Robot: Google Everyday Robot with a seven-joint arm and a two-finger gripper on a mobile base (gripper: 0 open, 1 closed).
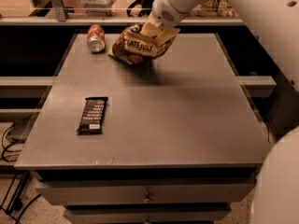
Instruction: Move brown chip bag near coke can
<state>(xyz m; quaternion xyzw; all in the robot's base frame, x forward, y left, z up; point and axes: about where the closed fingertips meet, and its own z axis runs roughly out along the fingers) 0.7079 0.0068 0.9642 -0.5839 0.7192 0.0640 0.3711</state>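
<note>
A small black rectangular candy bar wrapper [92, 115] lies flat near the left front of the grey matte surface [187, 125], well apart from the end effector [154, 31] at the far edge, with pale drawer fronts [147, 197] below and dark cables [9, 139] at left.

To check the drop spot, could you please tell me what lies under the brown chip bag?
Bare table and shadow show under the brown chip bag, gripped from above by the end effector. The bag covers a patch of table near the coke can.
</note>
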